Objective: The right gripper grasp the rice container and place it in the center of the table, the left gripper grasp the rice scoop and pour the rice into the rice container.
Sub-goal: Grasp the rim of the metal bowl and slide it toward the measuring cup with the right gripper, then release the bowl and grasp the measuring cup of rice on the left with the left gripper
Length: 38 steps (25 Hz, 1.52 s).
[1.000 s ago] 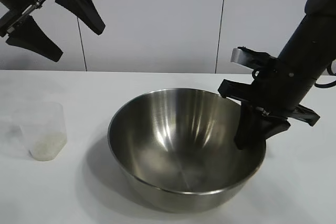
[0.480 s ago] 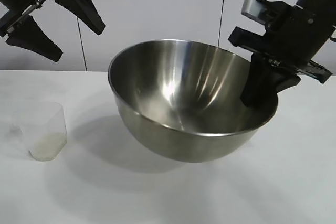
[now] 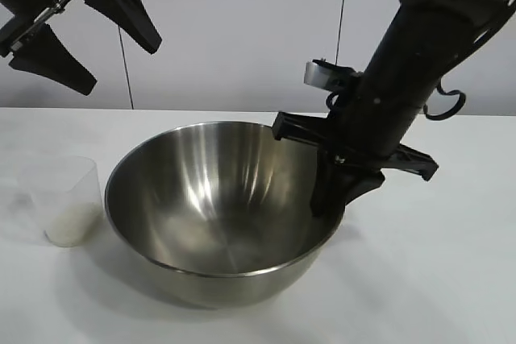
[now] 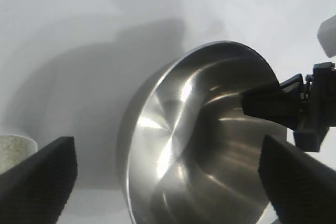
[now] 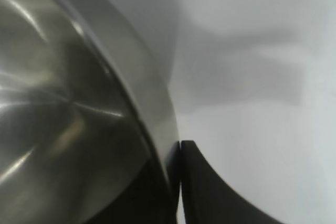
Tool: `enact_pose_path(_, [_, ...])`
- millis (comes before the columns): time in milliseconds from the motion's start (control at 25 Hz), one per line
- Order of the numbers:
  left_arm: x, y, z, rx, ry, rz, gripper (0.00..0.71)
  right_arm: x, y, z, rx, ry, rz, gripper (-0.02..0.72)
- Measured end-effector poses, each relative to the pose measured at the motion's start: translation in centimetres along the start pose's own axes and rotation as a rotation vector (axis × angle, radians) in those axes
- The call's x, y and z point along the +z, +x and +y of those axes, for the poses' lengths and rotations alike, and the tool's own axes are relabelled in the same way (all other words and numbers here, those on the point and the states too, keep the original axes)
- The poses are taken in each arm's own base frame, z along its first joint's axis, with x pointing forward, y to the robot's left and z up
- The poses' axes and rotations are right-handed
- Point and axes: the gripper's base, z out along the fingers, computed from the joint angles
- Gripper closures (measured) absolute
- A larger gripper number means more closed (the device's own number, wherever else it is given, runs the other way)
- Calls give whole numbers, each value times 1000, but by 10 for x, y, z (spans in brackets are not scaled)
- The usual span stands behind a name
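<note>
The right tool (image 3: 334, 195) is clamped on the rim of the rice container (image 3: 218, 215), one finger inside the bowl and one outside; in the right wrist view the two fingers pinch the thin steel edge, and their tips are cut off at the frame's border. The bowl sits low over the middle of the bench (image 3: 451, 279), tilted slightly, and whether its base touches the surface cannot be told, since the underside is lost in its own shadow. The left tool (image 3: 81, 30) hangs high above the bench's far left corner, fingers spread wide and holding nothing; its arm is cut off by the frame. The rice scoop (image 3: 68, 199) stands upright near the left edge, just beside the bowl. The rice (image 3: 72, 221) lies as a pale layer in its bottom, its grains too faint to make out.
</note>
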Motion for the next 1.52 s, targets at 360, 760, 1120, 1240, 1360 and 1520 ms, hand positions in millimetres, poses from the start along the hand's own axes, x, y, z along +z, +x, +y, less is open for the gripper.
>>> enact_pose_path(360, [0,0,0,0,0,0,35,-8,-12,7,-27,-13,-15,477])
enact_pose_path(760, [0,0,0,0,0,0,35,-59,-37,3,-105,187,24,125])
enact_pose_path(1120, [0,0,0,0,0,0,35,-188,-48,-72,54,310,-287,125])
enact_pose_path(1240, [0,0,0,0,0,0,35,-240,-30,-105,85,373,-391,125])
enact_pose_path(1360, [0,0,0,0,0,0,35,-302,5,-120,121,442,-549,128])
enact_pose_path(1520, [0,0,0,0,0,0,35,-378,73,-110,89,578,-736,136])
